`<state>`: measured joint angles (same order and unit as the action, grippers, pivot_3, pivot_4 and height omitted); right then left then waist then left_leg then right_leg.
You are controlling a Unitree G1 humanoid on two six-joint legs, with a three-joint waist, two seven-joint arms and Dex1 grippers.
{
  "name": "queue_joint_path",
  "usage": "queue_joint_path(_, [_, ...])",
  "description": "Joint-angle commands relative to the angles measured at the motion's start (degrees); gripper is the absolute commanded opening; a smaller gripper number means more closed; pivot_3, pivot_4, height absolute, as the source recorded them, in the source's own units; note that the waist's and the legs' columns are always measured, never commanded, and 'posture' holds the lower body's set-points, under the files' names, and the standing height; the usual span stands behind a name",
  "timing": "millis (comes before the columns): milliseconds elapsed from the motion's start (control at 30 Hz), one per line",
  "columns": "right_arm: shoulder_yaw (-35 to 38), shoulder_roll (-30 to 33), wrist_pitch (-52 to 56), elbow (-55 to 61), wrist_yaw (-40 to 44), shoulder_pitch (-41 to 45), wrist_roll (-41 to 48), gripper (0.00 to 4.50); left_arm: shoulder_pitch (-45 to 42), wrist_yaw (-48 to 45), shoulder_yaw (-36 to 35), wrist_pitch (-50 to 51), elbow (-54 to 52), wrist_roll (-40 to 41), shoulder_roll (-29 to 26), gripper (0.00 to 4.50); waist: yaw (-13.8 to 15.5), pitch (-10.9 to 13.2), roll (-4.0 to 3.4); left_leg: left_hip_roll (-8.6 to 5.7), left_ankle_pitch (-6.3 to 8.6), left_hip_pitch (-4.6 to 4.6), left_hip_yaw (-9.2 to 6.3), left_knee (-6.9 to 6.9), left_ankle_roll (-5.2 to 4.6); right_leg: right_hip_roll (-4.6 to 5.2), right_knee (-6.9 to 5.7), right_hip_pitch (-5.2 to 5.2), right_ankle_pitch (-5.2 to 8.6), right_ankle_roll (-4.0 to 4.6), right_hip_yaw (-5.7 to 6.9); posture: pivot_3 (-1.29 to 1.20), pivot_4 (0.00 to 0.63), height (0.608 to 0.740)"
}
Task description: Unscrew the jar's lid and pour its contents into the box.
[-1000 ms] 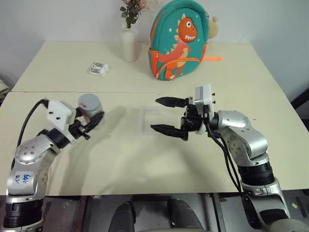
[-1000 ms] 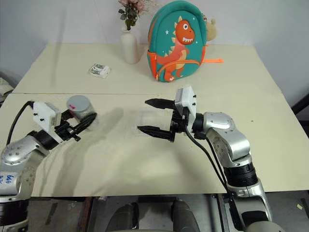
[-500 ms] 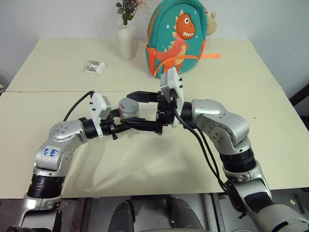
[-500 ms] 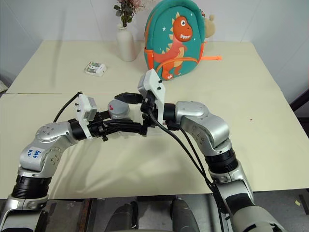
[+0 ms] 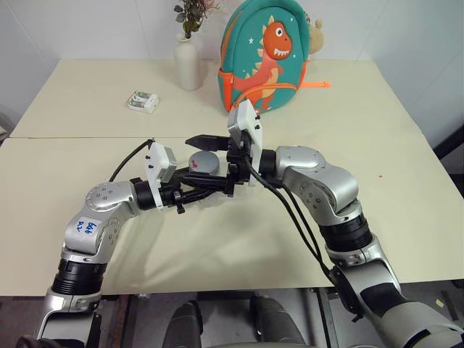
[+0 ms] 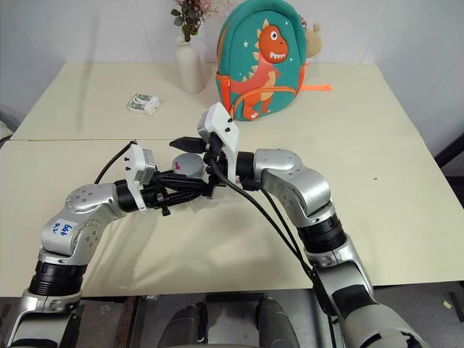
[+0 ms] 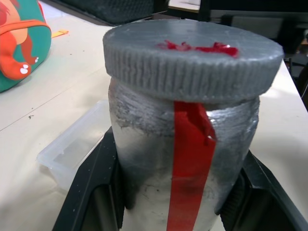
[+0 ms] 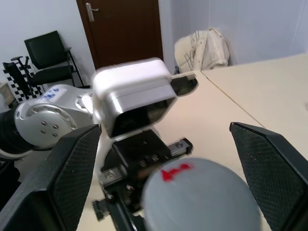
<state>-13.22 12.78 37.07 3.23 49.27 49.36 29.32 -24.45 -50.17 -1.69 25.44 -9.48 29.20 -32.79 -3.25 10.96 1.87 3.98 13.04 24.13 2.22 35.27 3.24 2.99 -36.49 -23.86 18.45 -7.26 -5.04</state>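
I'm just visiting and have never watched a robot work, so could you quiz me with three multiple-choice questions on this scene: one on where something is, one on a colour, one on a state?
1. Where is the jar?
A. in the left gripper
B. beside the vase
C. inside the backpack

2. What colour is the stripe on the jar's side?
A. blue
B. red
C. green

3. How is the right gripper?
A. shut on the lid
B. holding the packet
C. open on either side of the lid

Answers:
1 A: black fingers clamp the jar's body.
2 B: a red strip runs down its wall.
3 C: its fingers stand wide apart, clear of the lid, which is on the jar.
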Motion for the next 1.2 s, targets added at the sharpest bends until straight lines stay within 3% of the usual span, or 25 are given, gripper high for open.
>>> queue_joint_path(33, [0.75, 0.43, -1.23, 0.04, 0.63, 0.67, -0.74, 4.50, -0.50, -0.82, -1.35, -1.34, -1.73, 1.00, 0.06, 1.97, 0.01, 0.00, 0.00, 0.00, 0.00, 0.00, 0.00, 0.00, 0.00, 0.00, 0.00, 0.00, 0.00, 0.00, 0.00, 0.00, 0.150, 0.740])
queue_joint_path(367, [1.90, 0.34, -2.41, -2.00, 1.59, 1.09, -1.57, 4.50, -0.83, -1.29, -1.19, -1.97, -0.95, 0.54, 0.47, 1.97, 0.00, 0.00, 0.00, 0.00, 0.00, 0.00, 0.00, 0.01, 0.00, -0.01, -0.02, -0.01, 0.00, 0.00, -0.01, 0.00, 0.150, 0.740])
queue_joint_path(467, [2.35, 0.06, -2.85, -2.22, 1.86, 0.99, -1.46, 3.95, -0.78, -1.33, -1.17, -1.95, -0.93, 0.49, 0.47, 1.97, 0.00, 0.00, 0.00, 0.01, 0.00, 0.00, 0.00, 0.01, 0.00, -0.01, -0.02, -0.01, 0.00, 0.00, -0.01, 0.00, 0.150, 0.740])
queue_joint_path(600, [3.14, -0.29, -3.21, -2.07, 2.76, 0.81, -0.72, 2.65, -0.61, -1.32, -1.21, -1.91, -0.96, 0.48, 0.40, 1.97, 0.02, 0.00, 0.00, 0.01, 0.00, 0.00, -0.01, 0.01, 0.00, -0.03, -0.03, -0.01, 0.00, 0.00, -0.01, 0.00, 0.150, 0.740])
queue_joint_path(867, [4.57, -0.42, -2.70, -1.16, 5.35, 0.91, 2.25, 2.64, 0.17, -2.12, -1.42, -1.76, -1.29, 1.34, 0.43, 1.97, 0.01, 0.00, 0.00, 0.02, 0.00, 0.00, -0.01, 0.01, 0.00, -0.04, -0.05, -0.01, 0.00, -0.01, -0.01, 0.00, 0.150, 0.740])
queue_joint_path(1200, [1.96, 4.36, -6.14, -7.08, 25.89, 6.38, 3.14, 2.64, -1.34, -12.66, 1.28, 0.04, -1.84, 6.07, -0.92, 1.97, -0.07, 0.00, 0.00, 0.08, 0.00, -0.02, -0.02, 0.07, 0.00, -0.14, -0.09, 0.00, 0.00, -0.01, -0.02, 0.00, 0.150, 0.740])
